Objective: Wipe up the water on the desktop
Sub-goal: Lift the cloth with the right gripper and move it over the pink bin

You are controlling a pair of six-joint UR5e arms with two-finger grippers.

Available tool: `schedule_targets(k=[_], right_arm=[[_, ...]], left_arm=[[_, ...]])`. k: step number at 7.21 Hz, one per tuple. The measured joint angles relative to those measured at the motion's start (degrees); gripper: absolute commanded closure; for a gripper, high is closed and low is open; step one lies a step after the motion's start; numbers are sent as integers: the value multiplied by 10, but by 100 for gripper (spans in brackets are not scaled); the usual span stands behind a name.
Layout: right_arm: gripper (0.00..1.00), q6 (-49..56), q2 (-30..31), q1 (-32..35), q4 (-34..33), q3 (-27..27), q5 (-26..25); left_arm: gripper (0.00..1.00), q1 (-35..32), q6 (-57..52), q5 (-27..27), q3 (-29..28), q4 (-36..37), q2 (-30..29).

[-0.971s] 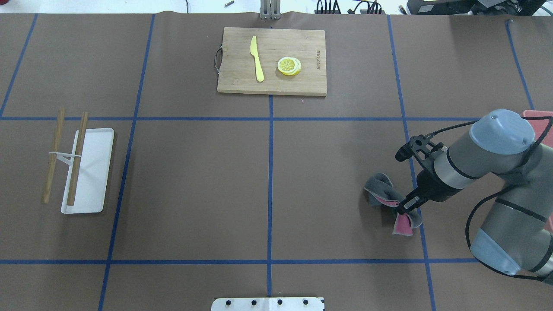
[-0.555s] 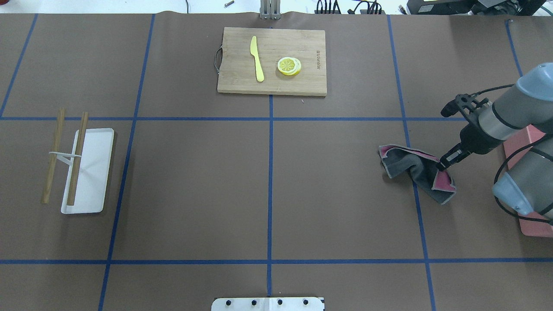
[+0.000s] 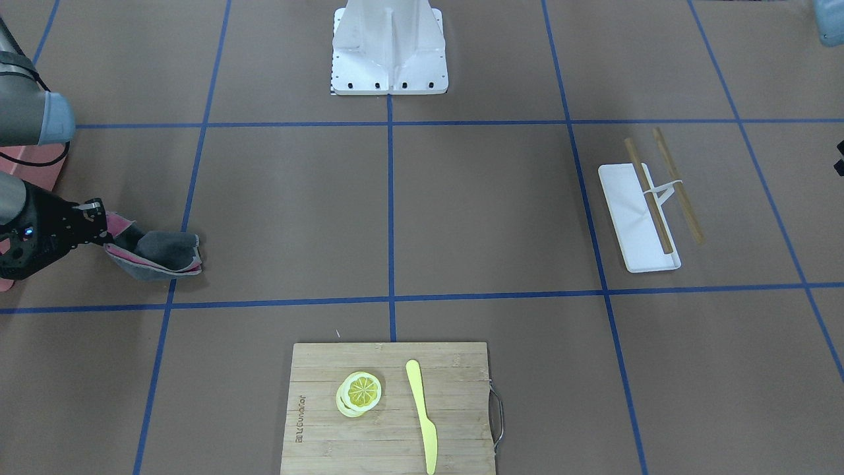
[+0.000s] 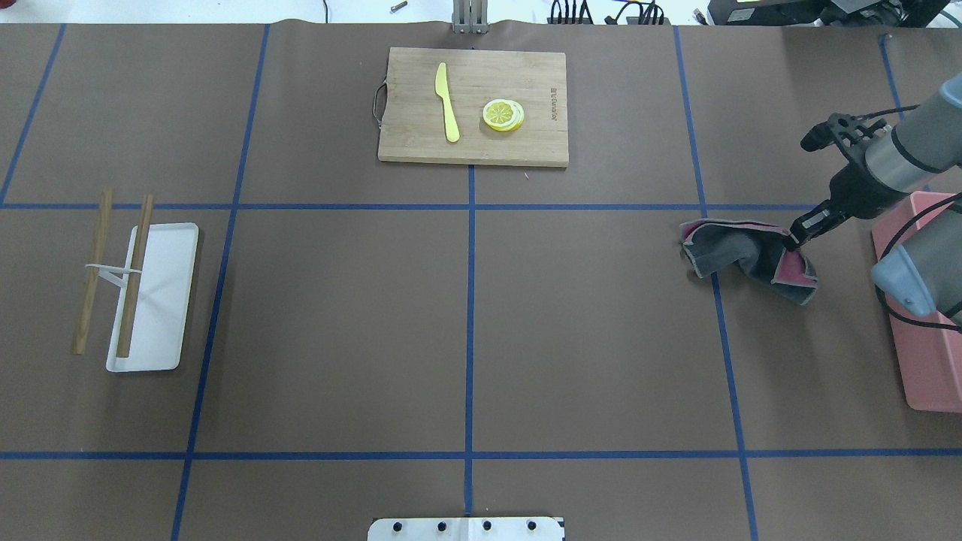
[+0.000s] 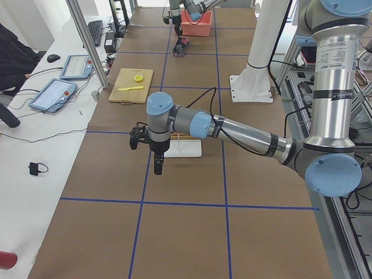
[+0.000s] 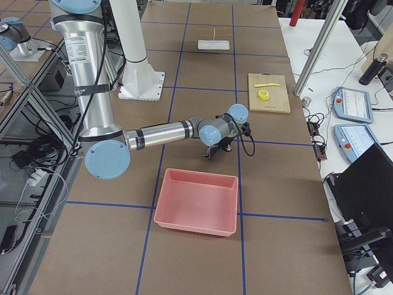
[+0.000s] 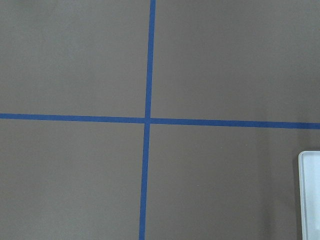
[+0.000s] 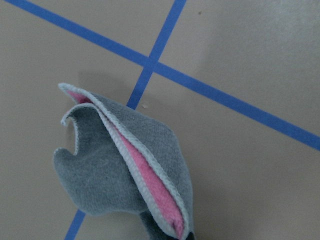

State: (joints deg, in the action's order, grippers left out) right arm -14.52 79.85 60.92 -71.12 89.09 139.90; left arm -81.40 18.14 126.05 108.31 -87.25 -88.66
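**Desk:** What sits closest in?

**Me:** Nearest me, at 6 o'clock, is the robot's white base plate (image 4: 466,528) on the brown tabletop (image 4: 338,338). Out at 9 o'clock I see a white tray (image 4: 161,300) and two wooden sticks (image 4: 135,278). Both sticks are held up off the tabletop, and a white piece joins them.

**Desk:** And the left arm?

**Me:** It hangs over the tabletop near that tray, with the left fingers (image 5: 157,165) pointing down. I only get them from the side camera, so I cannot tell whether they are apart or together.

**Desk:** The right side?

**Me:** At 3 o'clock the right fingers (image 4: 806,225) are clamped on one end of a grey and pink cloth (image 4: 725,255). Its loose end reaches across a blue tape line (image 4: 723,338). On my wrist camera the cloth is folded, pink inside. A pink bin (image 4: 924,368) sits beyond it, on the tabletop.

**Desk:** Far end?

**Me:** At 12 o'clock there is a wooden cutting board (image 4: 526,143) with a metal handle on its 9 o'clock side. It carries a yellow knife (image 4: 447,101) and lemon slices (image 4: 503,114), near each other but apart.
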Motion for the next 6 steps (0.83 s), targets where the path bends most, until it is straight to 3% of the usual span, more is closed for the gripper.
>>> schedule_targets(k=[3,6], right_arm=[[100,0,-34,81,5,-4,45],[100,-1,-32,211,3,33,155]], left_arm=[[2,0,0,1,-8,0,-1],[2,0,0,3,-13,0,-2]])
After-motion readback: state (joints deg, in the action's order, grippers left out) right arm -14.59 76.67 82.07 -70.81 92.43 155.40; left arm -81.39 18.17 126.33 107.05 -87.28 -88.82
